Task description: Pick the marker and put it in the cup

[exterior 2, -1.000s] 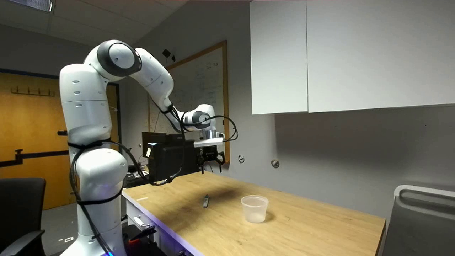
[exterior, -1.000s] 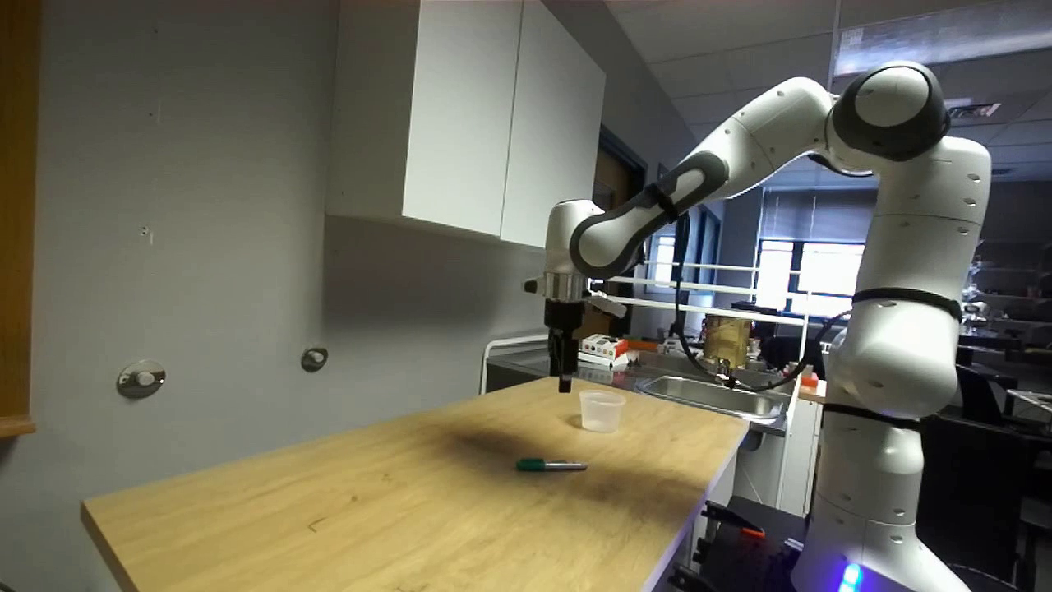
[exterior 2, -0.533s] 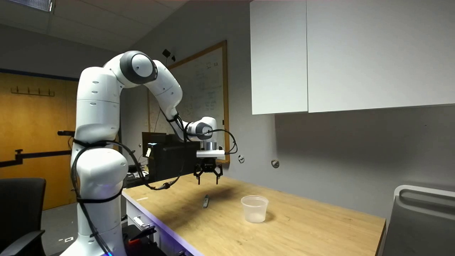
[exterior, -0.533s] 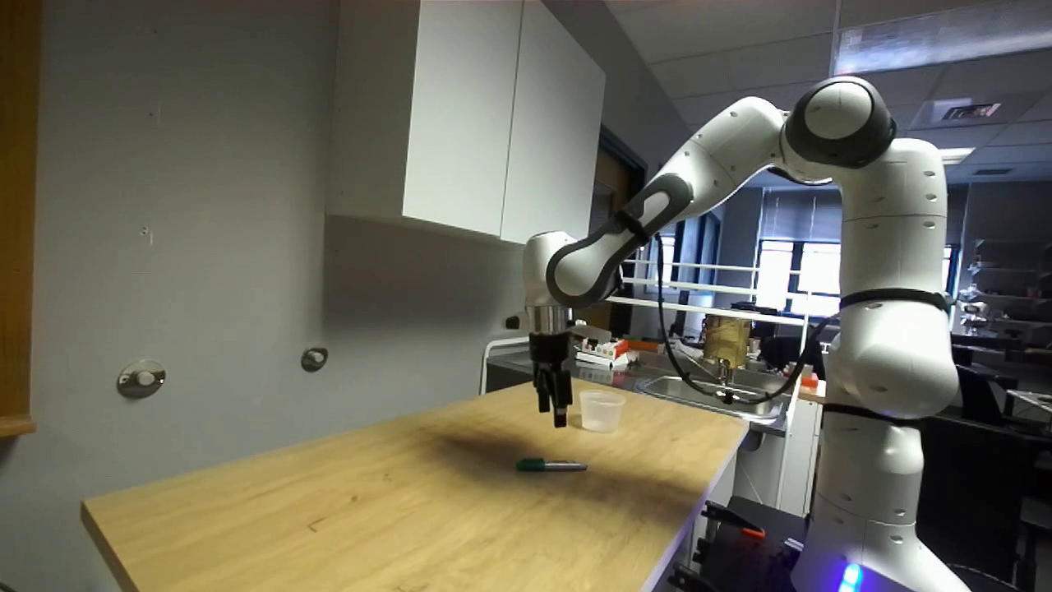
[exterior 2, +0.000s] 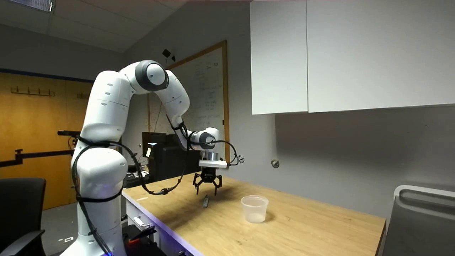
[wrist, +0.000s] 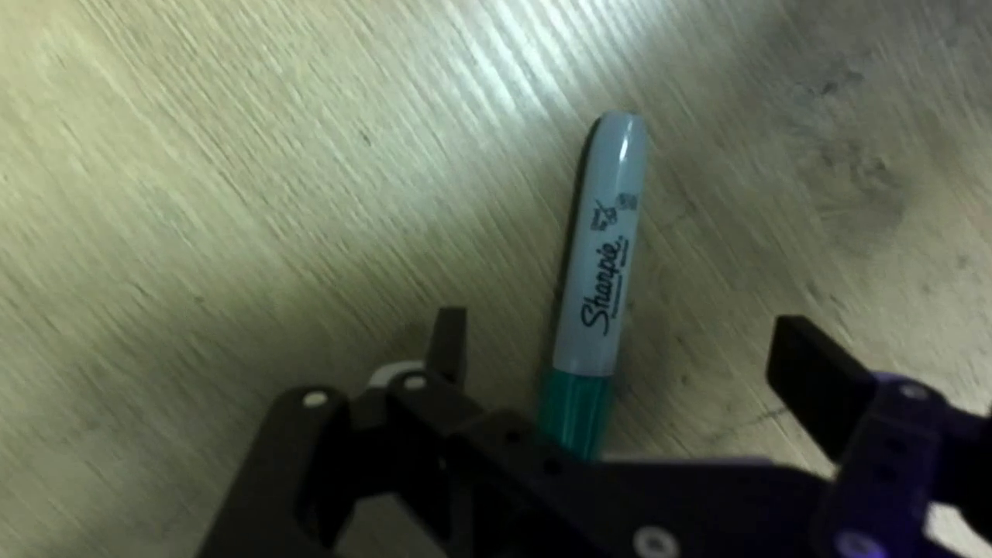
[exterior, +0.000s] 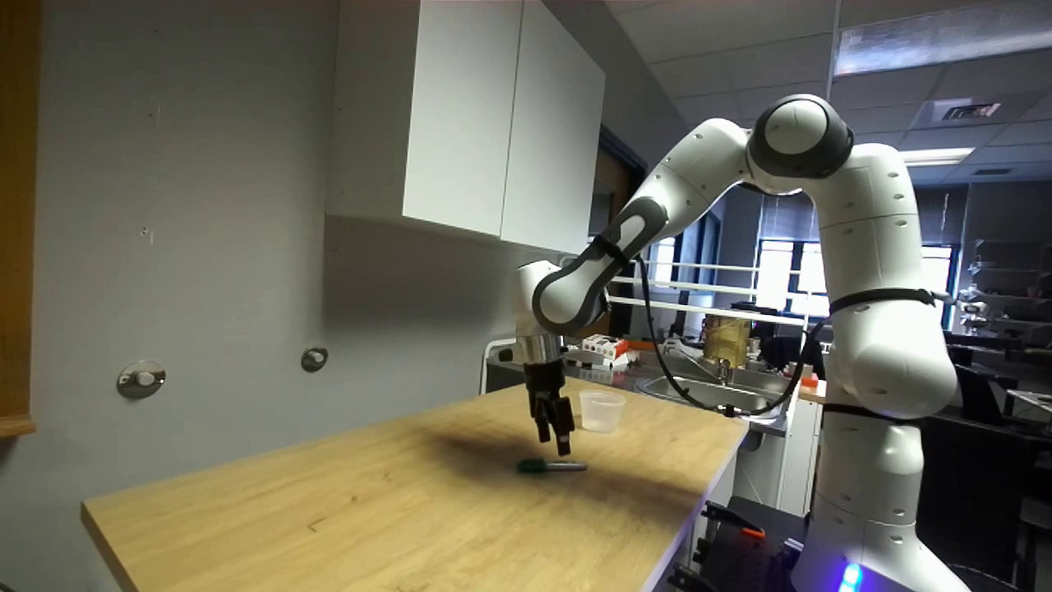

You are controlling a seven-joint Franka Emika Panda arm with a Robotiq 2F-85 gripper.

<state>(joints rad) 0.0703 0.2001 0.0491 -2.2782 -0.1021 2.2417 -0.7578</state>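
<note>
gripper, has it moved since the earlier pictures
Yes, down: in both exterior views the gripper hangs lower over the table than before and nearer the marker, which lies in the same spot.

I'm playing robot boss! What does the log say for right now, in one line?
gripper: open, over marker | marker: lying on table, not held | cup: upright on table | pick: not yet done

Dim, window (exterior: 774, 263) glare (prob. overexp.)
</note>
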